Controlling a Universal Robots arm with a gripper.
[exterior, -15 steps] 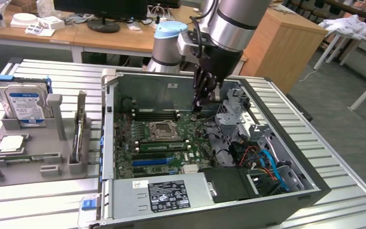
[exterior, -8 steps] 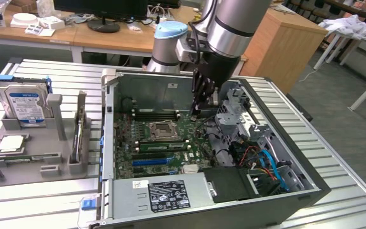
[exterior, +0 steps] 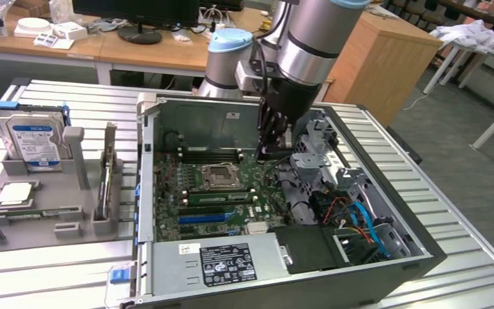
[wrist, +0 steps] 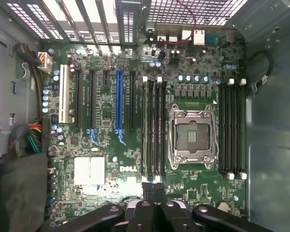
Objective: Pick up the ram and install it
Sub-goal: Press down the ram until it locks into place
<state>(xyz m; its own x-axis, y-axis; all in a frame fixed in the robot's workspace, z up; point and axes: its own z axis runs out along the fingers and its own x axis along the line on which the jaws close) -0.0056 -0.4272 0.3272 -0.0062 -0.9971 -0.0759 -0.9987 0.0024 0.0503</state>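
Observation:
My gripper (exterior: 273, 152) hangs inside the open computer case (exterior: 419, 248), low over the motherboard (exterior: 221, 193) near the memory slots at the case's back. In the wrist view its fingertips (wrist: 154, 191) are pressed together with nothing between them, above the board's edge near the memory slots (wrist: 154, 128) and the processor socket (wrist: 192, 137). A thin green stick that looks like the ram (exterior: 36, 212) rests on edge in the grey rack (exterior: 24, 235) on the exterior view's left. Another thin board (exterior: 108, 177) stands on edge at that rack's right side.
The rack also holds a silver hard drive with a blue label (exterior: 33, 138) and a square silver processor (exterior: 15, 193). Inside the case are the power supply (exterior: 221, 261), drive cages (exterior: 324, 151) and loose cables (exterior: 354, 219). Desks stand behind.

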